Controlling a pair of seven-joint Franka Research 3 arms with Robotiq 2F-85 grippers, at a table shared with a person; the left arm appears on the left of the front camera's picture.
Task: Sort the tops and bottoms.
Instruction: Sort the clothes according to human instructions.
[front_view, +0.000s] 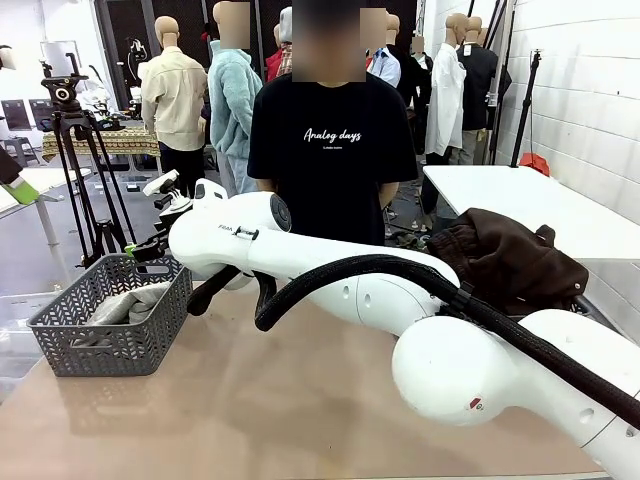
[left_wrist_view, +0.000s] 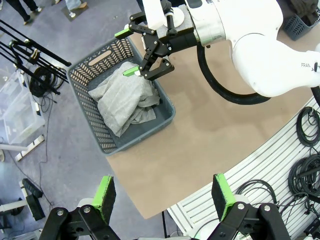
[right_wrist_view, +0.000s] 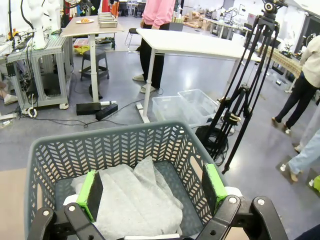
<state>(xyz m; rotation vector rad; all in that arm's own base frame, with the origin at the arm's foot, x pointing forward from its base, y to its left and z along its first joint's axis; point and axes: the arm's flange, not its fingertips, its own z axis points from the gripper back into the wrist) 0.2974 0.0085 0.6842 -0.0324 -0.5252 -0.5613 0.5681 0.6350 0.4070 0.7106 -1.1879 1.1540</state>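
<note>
The right end effector (left_wrist_view: 146, 56) is hovering wide open over the grey mesh basket (left_wrist_view: 165, 122) at the desk's (left_wrist_view: 210, 135) left edge, where the light grey T-shirt (left_wrist_view: 125, 100) is lying. The left end effector (left_wrist_view: 162, 197) is gaping empty. Dark bottoms (front_view: 510, 260) are sitting at the desk's right edge.

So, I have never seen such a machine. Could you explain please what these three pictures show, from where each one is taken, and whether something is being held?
These are two white robot arms at a brown table, with a person standing across it. The front picture looks over the table. The other two come from cameras on the wrists.

The right arm reaches across to a grey mesh basket at the left end. Its right gripper hangs open over a light grey T-shirt lying in that basket; its own camera looks at a slant at the shirt. The left gripper is open too, higher up, looking down on the scene. Neither holds anything.

A dark brown garment lies at the right side.
</note>
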